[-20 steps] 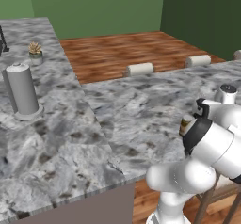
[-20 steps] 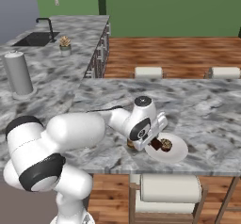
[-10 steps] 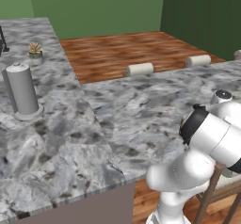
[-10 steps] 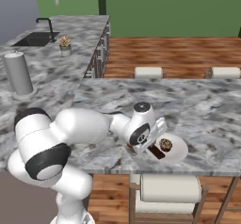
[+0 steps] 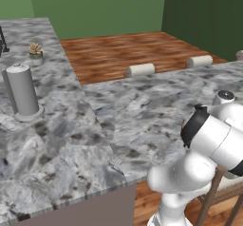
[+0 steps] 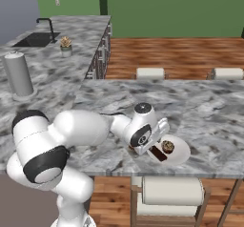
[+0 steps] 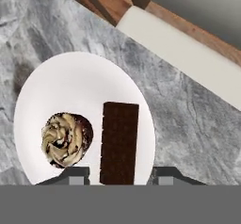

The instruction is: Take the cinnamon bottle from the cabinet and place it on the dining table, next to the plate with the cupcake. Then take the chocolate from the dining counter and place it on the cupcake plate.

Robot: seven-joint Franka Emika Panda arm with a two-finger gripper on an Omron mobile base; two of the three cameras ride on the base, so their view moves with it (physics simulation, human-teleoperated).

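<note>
Desk: What lay in front of you on the marble?

Photographer: Your white arm (image 6: 86, 128) reached low across the veined dining table (image 6: 209, 111) to its near edge, where the white plate (image 7: 80, 86) sat above a pale stool cushion (image 7: 188, 53).

Desk: And the chocolate?

Photographer: The chocolate (image 7: 119, 143) lay flat on the plate's right half in your hand view, just beside the cupcake (image 7: 66, 140) with its swirl of pale frosting. The two did not touch.

Desk: Was your gripper gripping it?

Photographer: No. Your gripper (image 7: 120, 177) hung directly over the bar's near end. The fingertips (image 7: 77, 175) stood wide apart, one on each side, with a slim gap between each tip and the bar.
</note>
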